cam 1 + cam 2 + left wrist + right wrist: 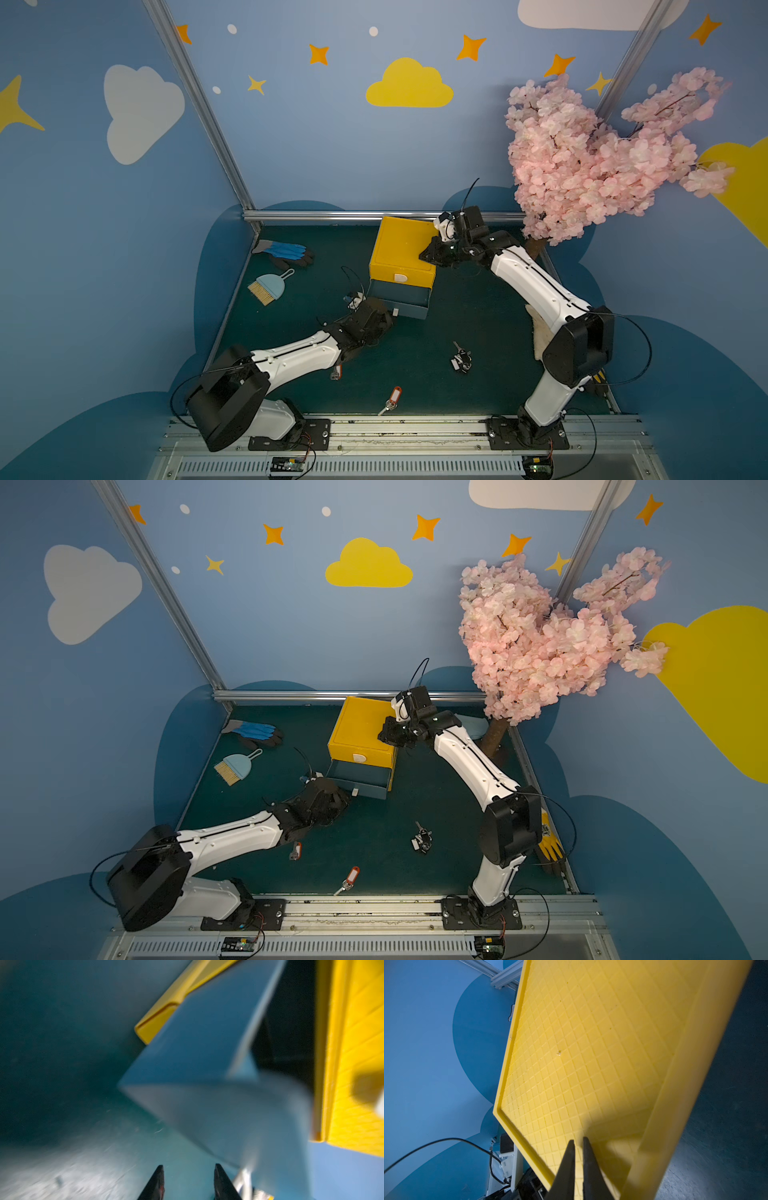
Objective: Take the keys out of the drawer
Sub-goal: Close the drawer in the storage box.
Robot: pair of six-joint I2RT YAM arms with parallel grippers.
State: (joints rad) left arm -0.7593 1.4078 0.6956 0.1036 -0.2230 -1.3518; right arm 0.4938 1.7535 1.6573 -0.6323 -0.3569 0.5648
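The yellow cabinet (399,249) stands at the back of the table, its blue drawer (405,309) pulled out. In both top views the drawer's inside looks bare. Keys lie on the mat: a black-and-white bunch (461,359), one with an orange tag (392,399), and another (336,371) half under my left forearm. My left gripper (188,1165) is open and empty at the drawer's front left corner (388,313), beside the white handle (395,311). My right gripper (577,1140) is shut and empty, its tips on the cabinet's gridded top (426,254).
A blue-and-black glove (286,253) and a small brush with dustpan (266,286) lie at the left. A pink blossom tree (602,158) overhangs the back right corner. A yellow glove (548,841) lies by the right edge behind my right arm.
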